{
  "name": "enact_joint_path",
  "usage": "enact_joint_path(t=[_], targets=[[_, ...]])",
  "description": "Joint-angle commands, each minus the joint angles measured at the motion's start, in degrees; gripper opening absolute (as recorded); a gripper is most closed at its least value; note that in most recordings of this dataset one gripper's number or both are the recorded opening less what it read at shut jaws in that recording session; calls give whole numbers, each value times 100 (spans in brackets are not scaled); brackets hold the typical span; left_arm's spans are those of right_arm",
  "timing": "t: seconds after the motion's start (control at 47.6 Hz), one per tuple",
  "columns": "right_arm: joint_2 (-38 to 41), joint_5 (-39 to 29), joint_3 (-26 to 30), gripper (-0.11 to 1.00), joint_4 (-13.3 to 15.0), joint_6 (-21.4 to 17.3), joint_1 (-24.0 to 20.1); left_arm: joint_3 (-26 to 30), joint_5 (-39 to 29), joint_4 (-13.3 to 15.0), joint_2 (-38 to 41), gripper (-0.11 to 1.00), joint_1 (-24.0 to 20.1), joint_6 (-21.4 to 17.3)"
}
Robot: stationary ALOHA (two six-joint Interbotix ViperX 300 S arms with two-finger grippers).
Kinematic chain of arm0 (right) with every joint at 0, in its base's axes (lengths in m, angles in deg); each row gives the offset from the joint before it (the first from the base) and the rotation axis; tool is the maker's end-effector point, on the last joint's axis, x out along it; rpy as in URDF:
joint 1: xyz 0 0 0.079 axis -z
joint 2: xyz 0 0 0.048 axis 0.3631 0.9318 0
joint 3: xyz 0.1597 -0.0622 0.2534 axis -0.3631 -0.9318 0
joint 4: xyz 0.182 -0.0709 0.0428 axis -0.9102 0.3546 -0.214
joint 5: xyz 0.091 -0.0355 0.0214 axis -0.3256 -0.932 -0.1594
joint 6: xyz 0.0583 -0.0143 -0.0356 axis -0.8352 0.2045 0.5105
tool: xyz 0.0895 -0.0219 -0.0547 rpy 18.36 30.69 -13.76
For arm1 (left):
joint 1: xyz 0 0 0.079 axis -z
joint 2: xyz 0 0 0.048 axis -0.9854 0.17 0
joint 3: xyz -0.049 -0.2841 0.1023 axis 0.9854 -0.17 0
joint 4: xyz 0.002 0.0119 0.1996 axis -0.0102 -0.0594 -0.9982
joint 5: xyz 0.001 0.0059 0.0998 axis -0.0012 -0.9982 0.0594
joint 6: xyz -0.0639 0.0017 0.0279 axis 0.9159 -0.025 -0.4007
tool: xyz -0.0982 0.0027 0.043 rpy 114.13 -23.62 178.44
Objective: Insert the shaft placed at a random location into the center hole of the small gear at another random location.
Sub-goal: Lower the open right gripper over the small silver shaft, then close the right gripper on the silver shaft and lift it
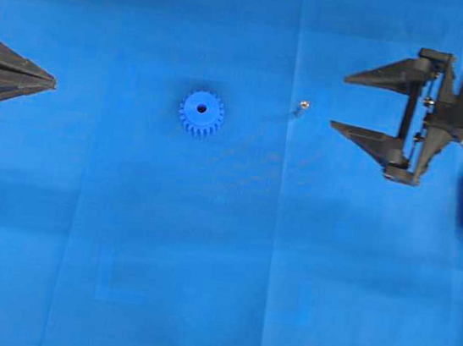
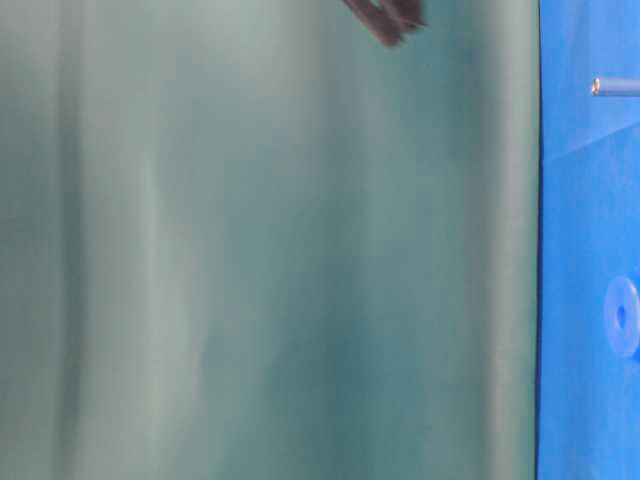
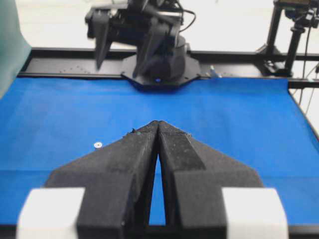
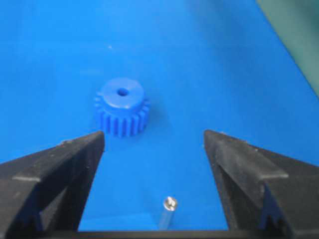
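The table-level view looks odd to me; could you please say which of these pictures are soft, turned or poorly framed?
Table-level view: turned sideways, mostly blurred green backdrop, shaft and small gear soft at the right edge. Right wrist view: gear fairly sharp, near fingers softer. Overhead view: even light, crisp.

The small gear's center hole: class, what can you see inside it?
Nothing shows inside the center hole of the small gear; it looks dark and empty. Its depth stays hidden. The shaft stands apart on the blue mat, just ahead of the open right gripper's fingers.
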Motion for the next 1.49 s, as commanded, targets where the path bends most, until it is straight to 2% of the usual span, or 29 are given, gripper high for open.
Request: enact_joint_path(t=[0.0, 0.084, 0.441, 0.609, 0.861, 0.924, 1.134, 1.197, 1.47], targets=[[439, 325, 88, 73, -79, 0, 105, 35, 0, -9, -18, 0, 0, 9], [949, 563, 114, 67, -211, 0, 176, 35, -53, -9, -44, 0, 0, 9], [2654, 1644, 308, 68, -580, 0, 193, 18, -79, -9, -79, 0, 0, 9], [2979, 1661, 448, 67, -580, 0, 185, 18, -79, -9, -79, 0, 0, 9], [3059, 1661, 492, 66, -580, 0, 176, 18, -97, -9, -79, 0, 0, 9], [3059, 1688, 492, 60, -580, 0, 158, 18, -97, -9, -79, 0, 0, 9], [3059, 1670, 466, 12, -554, -9, 123, 18, -105, -9, -79, 0, 9, 0], [3059, 1670, 466, 3, -562, -9, 123, 18, -105, -9, -79, 0, 0, 0], [2988, 1635, 501, 3, -554, -9, 97, 18, -123, -9, -79, 0, 9, 9]])
